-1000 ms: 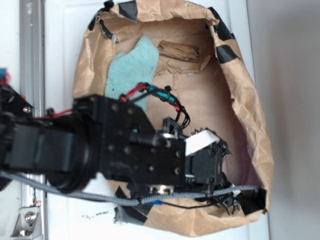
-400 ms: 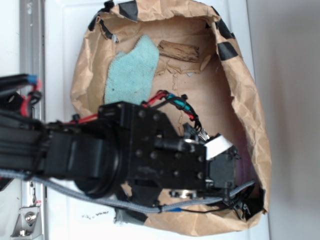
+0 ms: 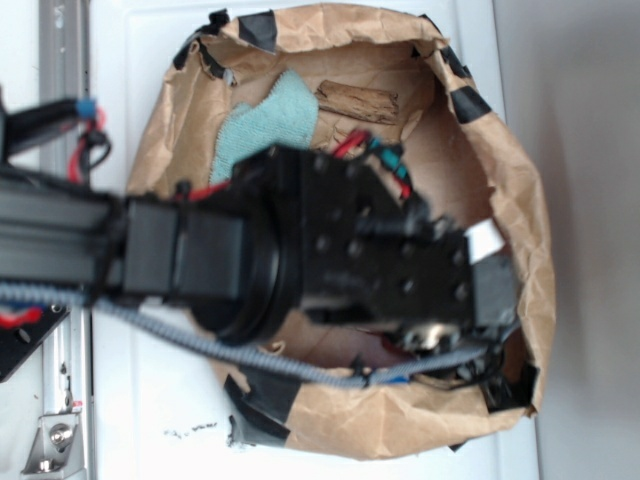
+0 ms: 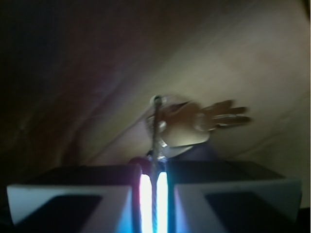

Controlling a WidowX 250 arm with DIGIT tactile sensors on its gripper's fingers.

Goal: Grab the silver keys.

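Note:
In the wrist view the silver keys [image 4: 197,126] hang just beyond my fingertips, blurred, against the brown paper. Their thin metal ring [image 4: 155,127] runs down into the narrow slit between my two jaws. A dark reddish bit [image 4: 137,162] shows at the left jaw's tip. My gripper [image 4: 154,170] is shut on that ring. In the exterior view my gripper [image 3: 490,290] is at the right side of the paper bag, and the arm hides the keys there.
A crumpled brown paper bag [image 3: 520,190], held down with black tape, rings the work area. A teal cloth [image 3: 268,125] and a brown wood piece [image 3: 357,100] lie at its far side. My black arm [image 3: 250,260] covers the middle.
The arm has swung to the right and slightly up in the exterior view and looks larger and blurrier. The gripper now sits against the bag's right wall.

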